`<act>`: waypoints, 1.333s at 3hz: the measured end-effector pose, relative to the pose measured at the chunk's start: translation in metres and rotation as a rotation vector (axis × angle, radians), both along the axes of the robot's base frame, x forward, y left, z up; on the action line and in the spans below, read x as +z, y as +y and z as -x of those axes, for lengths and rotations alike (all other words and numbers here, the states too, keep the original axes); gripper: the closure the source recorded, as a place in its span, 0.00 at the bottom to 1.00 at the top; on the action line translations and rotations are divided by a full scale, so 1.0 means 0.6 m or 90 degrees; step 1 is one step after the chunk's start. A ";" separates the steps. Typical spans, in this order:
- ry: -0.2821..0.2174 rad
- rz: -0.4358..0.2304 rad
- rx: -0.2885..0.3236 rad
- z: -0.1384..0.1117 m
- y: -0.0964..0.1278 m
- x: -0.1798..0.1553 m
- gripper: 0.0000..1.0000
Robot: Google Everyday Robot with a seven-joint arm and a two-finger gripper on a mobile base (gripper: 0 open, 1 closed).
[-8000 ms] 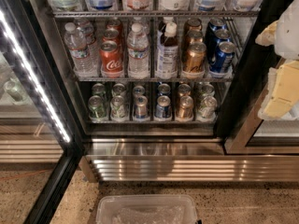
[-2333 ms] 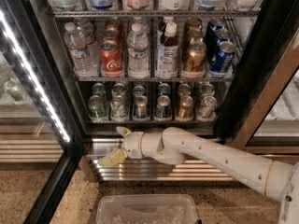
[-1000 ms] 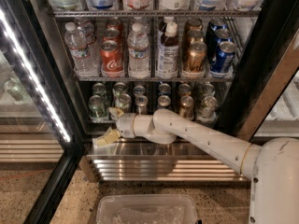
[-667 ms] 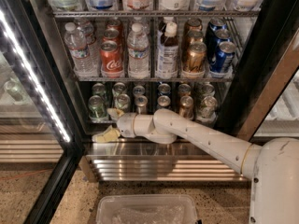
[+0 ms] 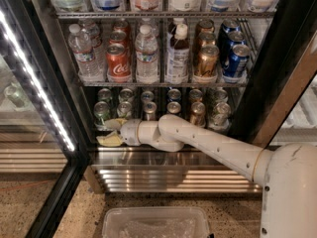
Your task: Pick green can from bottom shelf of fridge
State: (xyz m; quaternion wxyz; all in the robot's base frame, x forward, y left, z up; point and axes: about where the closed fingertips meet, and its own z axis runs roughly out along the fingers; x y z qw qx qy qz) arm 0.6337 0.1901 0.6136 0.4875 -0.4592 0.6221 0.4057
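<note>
1. A white light strip (image 5: 37,81) runs down the left, beside the black frame of the fridge (image 5: 57,68).
2. The green can (image 5: 101,114) stands upright at the front left corner of the bottom shelf (image 5: 225,131), first in a row of short cans.
3. Just below and right of that can sits the gripper (image 5: 108,133). Its cream fingers (image 5: 111,141) are spread apart, one above the other, and I see nothing between them.
4. The can is probably light and stiff if full, but thin-walled, smooth and perhaps damp from the cold, so it could slip or dent. I would take it around mid-body, jaws on opposite sides, below the rim.
5. Its neighbours stand close, so room for a finger looks tight on the right side.
6. The white arm (image 5: 208,143) slants in from the lower right across the shelf front.
7. On the rack above, a red can (image 5: 118,63) shows Coca-Cola script. Labels on the water bottles, gold can (image 5: 205,59) and blue can (image 5: 237,59) are unreadable.
8. A clear bin (image 5: 156,217) sits on the floor below.
</note>
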 end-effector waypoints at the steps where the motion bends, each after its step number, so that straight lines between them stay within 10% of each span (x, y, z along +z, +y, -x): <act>1: -0.033 0.031 0.000 -0.020 0.014 0.007 0.39; 4: -0.066 0.100 -0.075 -0.034 -0.040 0.020 0.39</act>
